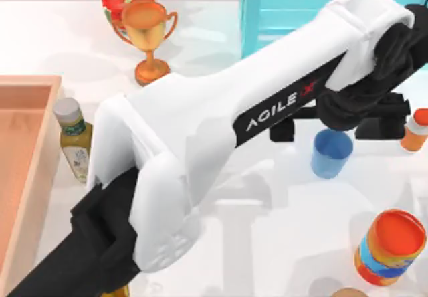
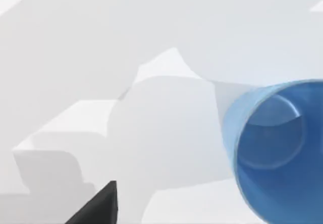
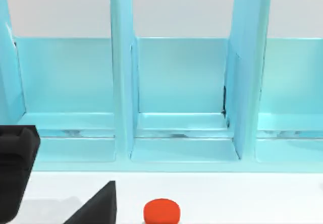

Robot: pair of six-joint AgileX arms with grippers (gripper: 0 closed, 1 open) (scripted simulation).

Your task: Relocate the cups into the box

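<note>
While bottle (image 1: pixel 73 140) and can (image 1: pixel 390 247) flank — blue cup (image 1: pixel 331 153) stands upright.

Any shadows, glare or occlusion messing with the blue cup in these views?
Top view: the left arm blocks the middle of the table, but the blue cup is unobstructed, with only faint shadows around it. Left wrist view: soft grey shadows cross the table and the frame edge cuts the cup. Right wrist view: even light on the turquoise cabinet, no glare.
</note>
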